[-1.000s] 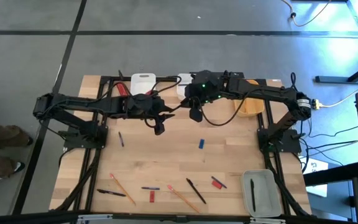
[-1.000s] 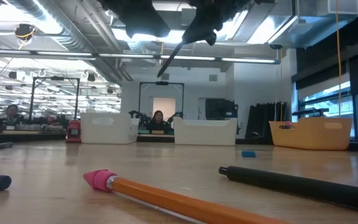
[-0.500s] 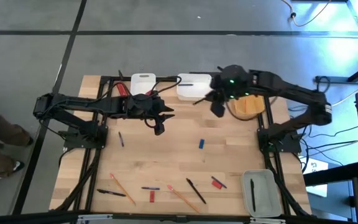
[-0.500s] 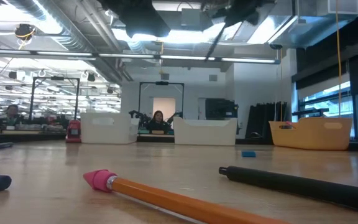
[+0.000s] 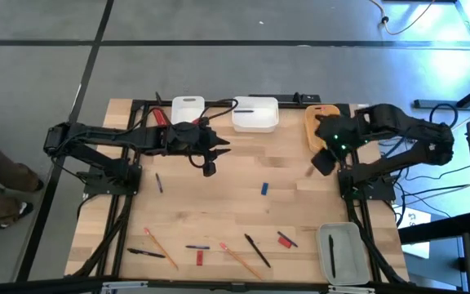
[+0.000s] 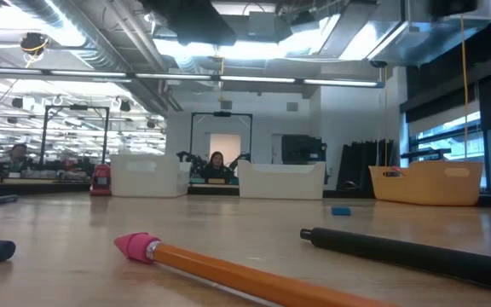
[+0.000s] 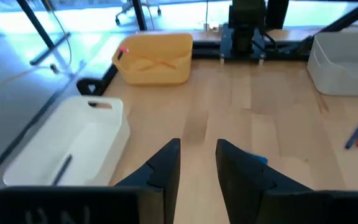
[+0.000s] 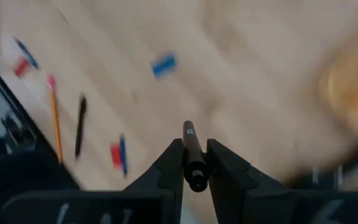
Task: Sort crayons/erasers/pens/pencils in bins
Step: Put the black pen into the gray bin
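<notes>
My right gripper point(image 5: 323, 162) hangs over the table's right side, just nearer than the yellow-orange bin point(image 5: 320, 131), shut on a black pen point(image 8: 192, 149). My left gripper point(image 7: 197, 163) stays open and empty above the far left-middle of the table point(image 5: 209, 167). At the far edge stand a narrow white bin point(image 5: 188, 110) and a wider white bin point(image 5: 255, 115) with a pen in it. The translucent grey bin point(image 5: 341, 253), near right, holds one pen. Pencils point(image 5: 160, 247) point(image 5: 239, 260) and pens point(image 5: 257, 250) point(image 5: 145, 253) lie flat near the front edge. My right gripper pinches the black pen's barrel point(image 8: 194, 167) between its two fingers. The pen runs along the fingers, and one end point(image 8: 188, 127) sticks out past the fingertips. The fingers point steeply down, and the pen is lifted clear of the table.
A blue eraser point(image 5: 264, 189) lies mid-table, red erasers point(image 5: 286, 240) point(image 5: 199, 258) near the front, a small blue pen point(image 5: 159, 181) at the left. In the low view a pencil point(image 6: 228, 269) and a black pen point(image 6: 407, 251) lie close by. Black frame rails border the table's sides.
My right gripper has carried the pen from in front of the wider white bin toward the table's right edge and somewhat nearer, past the yellow-orange bin. It has rolled and tipped to point steeply down. The pen has stayed in its hold.
</notes>
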